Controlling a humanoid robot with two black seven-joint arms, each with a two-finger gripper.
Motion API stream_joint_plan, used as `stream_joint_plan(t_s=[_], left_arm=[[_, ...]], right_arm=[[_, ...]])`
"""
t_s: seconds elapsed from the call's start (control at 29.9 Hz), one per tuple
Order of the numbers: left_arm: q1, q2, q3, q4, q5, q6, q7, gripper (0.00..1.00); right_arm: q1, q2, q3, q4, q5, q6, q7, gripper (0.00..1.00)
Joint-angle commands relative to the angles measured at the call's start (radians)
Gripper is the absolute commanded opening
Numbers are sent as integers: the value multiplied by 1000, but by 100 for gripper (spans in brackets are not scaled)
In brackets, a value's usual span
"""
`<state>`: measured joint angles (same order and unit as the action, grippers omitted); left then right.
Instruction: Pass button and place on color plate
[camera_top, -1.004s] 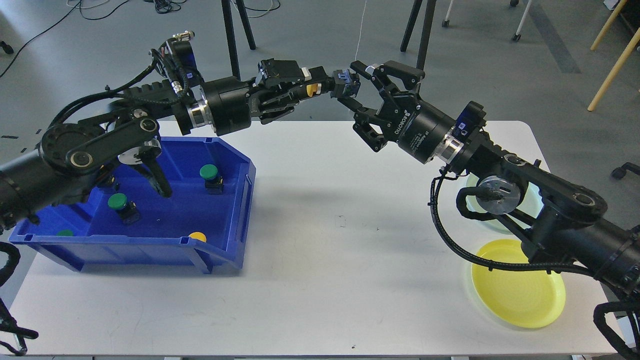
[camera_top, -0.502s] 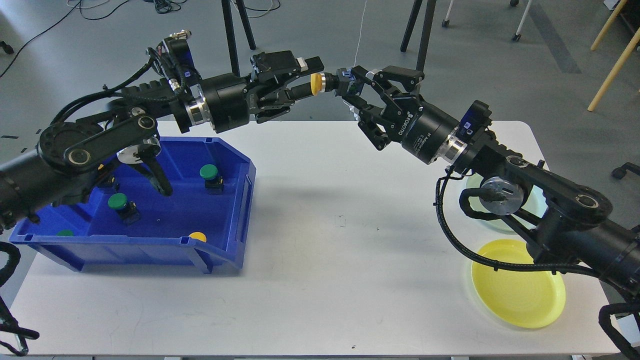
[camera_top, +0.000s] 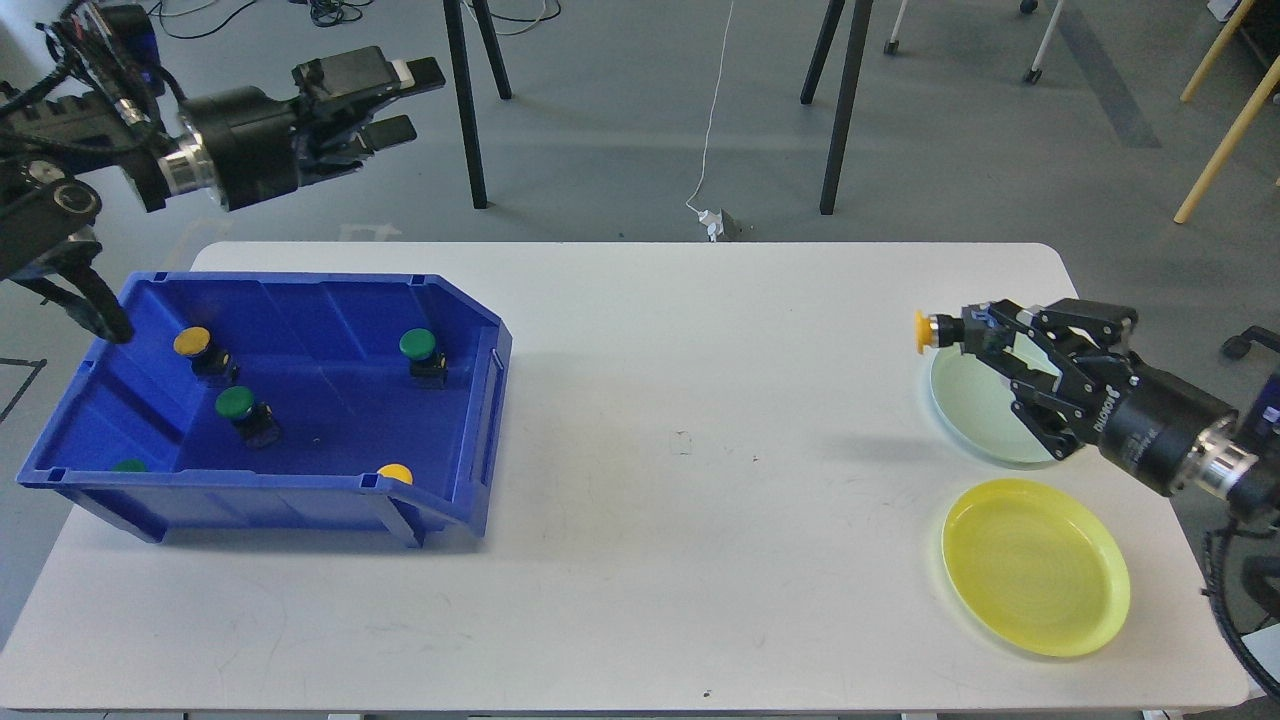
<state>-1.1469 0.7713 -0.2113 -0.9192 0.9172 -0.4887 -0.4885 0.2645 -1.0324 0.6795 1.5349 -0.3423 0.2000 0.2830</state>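
My right gripper (camera_top: 968, 335) is shut on a yellow-capped button (camera_top: 928, 331) and holds it in the air at the left rim of the pale green plate (camera_top: 972, 420). The yellow plate (camera_top: 1036, 566) lies on the table in front of it, near the right front corner. My left gripper (camera_top: 400, 98) is open and empty, raised beyond the table's far left edge, above the back of the blue bin (camera_top: 330, 500). The bin holds several green and yellow buttons, among them a green one (camera_top: 419, 346) and a yellow one (camera_top: 193, 342).
The white table (camera_top: 660, 500) carries the blue bin at the left and the two plates at the right. Black stand legs (camera_top: 838, 100) and a cable lie on the floor beyond the far edge. Wooden legs (camera_top: 1225, 130) stand at the far right.
The yellow button passed from my left gripper to my right one. The right arm drew back down and right to the plates with it. The left arm drew back to the far left, open.
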Motion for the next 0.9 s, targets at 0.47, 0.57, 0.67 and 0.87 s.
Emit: stream_joint_plan(t_s=[0.47, 0.57, 0.67, 0.87], left_arm=[[-57, 78, 266, -75, 1060, 0, 0, 97], [-48, 77, 328, -72, 1065, 0, 0, 97], [-50, 74, 378, -60, 1065, 0, 0, 97], [-5, 23, 428, 57, 1065, 0, 0, 97]], right_arm=[[-241, -218, -209, -5, 3, -111, -4, 1], [-240, -192, -221, -33, 5, -111, -2, 1], [-241, -187, -221, -36, 5, -111, -2, 1], [-241, -170, -222, -36, 5, -111, -4, 3]])
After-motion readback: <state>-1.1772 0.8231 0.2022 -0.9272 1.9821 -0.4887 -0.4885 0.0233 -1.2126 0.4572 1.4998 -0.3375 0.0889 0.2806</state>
